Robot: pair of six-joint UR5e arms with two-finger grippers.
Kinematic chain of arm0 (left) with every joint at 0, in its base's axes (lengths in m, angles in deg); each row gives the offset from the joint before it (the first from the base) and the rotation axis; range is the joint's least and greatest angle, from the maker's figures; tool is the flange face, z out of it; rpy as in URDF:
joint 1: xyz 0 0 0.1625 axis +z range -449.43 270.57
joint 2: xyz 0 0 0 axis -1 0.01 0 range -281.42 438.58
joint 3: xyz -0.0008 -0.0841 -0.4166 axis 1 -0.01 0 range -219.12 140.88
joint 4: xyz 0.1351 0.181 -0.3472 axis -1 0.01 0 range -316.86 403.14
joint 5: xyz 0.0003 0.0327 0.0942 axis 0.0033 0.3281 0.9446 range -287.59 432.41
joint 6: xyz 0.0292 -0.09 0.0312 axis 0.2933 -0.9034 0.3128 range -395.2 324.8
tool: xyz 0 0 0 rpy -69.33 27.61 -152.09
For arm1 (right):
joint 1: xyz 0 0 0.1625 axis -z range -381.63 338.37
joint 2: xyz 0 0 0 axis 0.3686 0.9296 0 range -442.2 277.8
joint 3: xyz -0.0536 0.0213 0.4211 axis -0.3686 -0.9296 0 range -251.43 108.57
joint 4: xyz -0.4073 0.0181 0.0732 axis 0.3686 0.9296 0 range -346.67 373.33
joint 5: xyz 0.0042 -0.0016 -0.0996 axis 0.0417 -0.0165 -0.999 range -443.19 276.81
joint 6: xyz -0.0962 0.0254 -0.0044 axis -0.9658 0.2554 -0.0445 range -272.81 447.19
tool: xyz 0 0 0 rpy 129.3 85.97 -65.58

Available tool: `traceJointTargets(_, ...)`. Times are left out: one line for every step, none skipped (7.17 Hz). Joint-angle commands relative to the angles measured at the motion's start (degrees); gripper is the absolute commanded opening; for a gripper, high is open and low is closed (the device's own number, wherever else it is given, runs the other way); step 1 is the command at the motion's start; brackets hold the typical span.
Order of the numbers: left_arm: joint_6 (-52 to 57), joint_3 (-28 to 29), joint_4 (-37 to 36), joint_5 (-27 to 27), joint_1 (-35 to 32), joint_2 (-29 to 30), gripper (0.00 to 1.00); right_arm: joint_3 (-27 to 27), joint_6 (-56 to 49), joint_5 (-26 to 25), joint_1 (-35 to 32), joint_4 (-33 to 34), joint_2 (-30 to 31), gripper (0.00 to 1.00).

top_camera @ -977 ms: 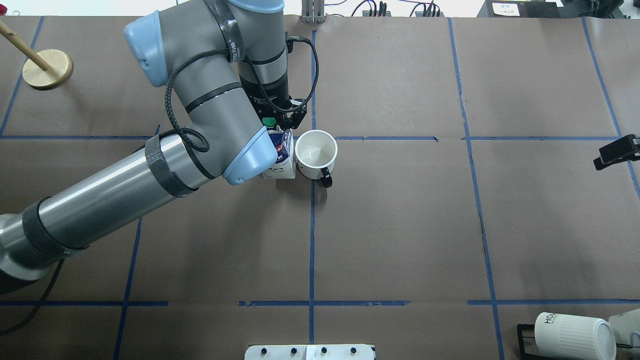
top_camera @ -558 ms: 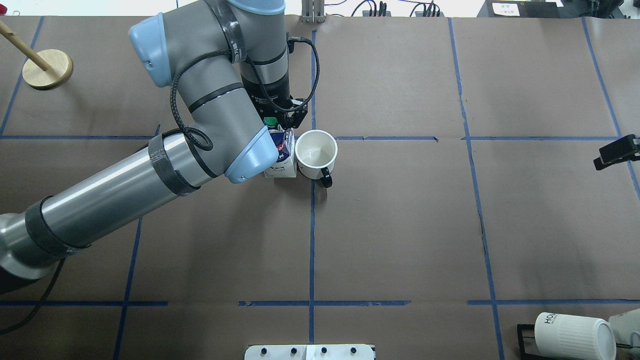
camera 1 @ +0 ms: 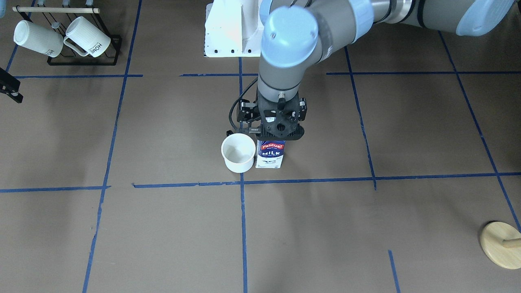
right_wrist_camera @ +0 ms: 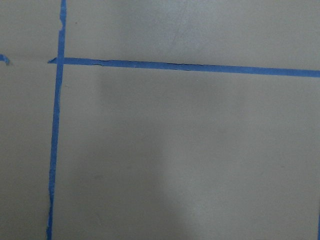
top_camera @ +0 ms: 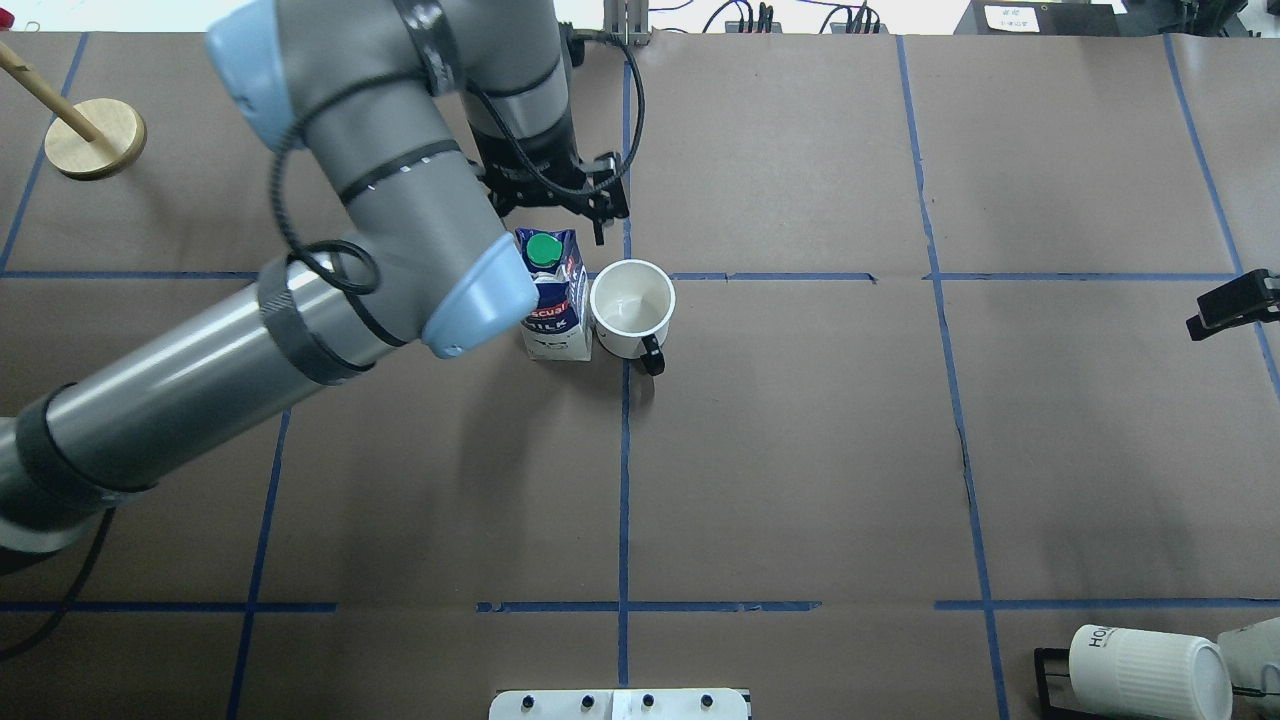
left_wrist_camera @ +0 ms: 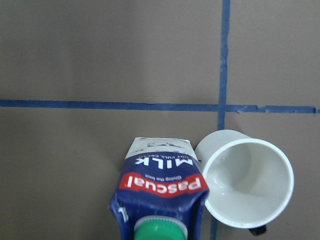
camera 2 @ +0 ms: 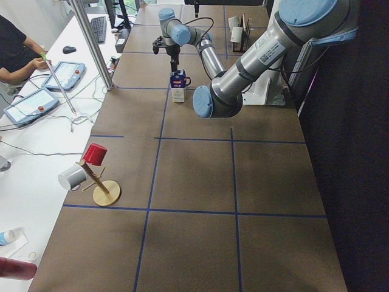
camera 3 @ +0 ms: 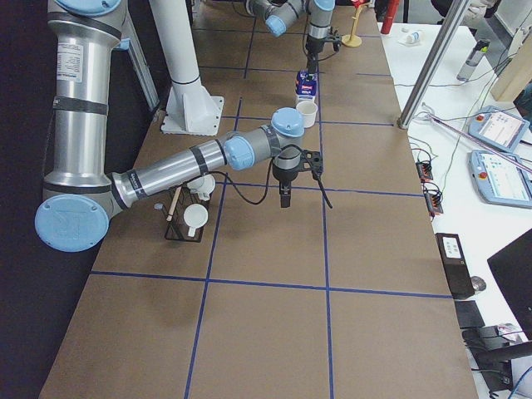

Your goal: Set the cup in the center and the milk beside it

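Observation:
The milk (top_camera: 553, 310) stands upright just left of the cup (top_camera: 632, 300), nearly touching it. The cup rests on the vertical tape line, just on the near side of the center crossing (top_camera: 625, 277). Its handle points towards the robot. My left gripper (camera 1: 280, 136) hovers open above the carton's top and holds nothing. The left wrist view looks down on the milk (left_wrist_camera: 160, 190) and the cup (left_wrist_camera: 247, 177), with no fingers around them. My right gripper (top_camera: 1235, 303) is over the table's right part, far from both, and is open and empty.
A black rack with ribbed "HOME" mugs (camera 1: 61, 36) stands on the near right part of the table. A wooden peg stand (top_camera: 95, 138) is at the far left. The white robot base (camera 1: 232, 28) is at the near edge.
My left gripper has let go of the milk carton and risen away from it. The carton's green cap now shows. The cup and the right arm have not moved.

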Motion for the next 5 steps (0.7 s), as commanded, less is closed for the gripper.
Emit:
traceJointTargets(1.28,-11.26,-3.11,2.26,-2.35,-3.56,1.0,-0.26,-0.02,-0.04,0.05,-0.05,-0.04,1.0)
traceJointTargets(1.9,-14.53,-3.29,2.8,-2.44,-6.37,1.0,-0.44,-0.2,0.05,-0.04,-0.05,-0.04,1.0)
traceJointTargets(2.95,-19.96,-3.21,2.98,-2.87,-11.8,1.0,-0.35,-0.29,0.14,-0.04,-0.05,-0.04,1.0)
traceJointTargets(9.83,-26.02,-3.2,2.98,-4.44,-18.98,1.0,-0.44,-2.64,0.31,-0.82,0.04,0.04,1.0)
traceJointTargets(16.86,-30.26,-3.2,2.54,-6.81,-25.67,1.0,-0.88,-6.05,0.66,-3.18,0.82,0.05,1.0)
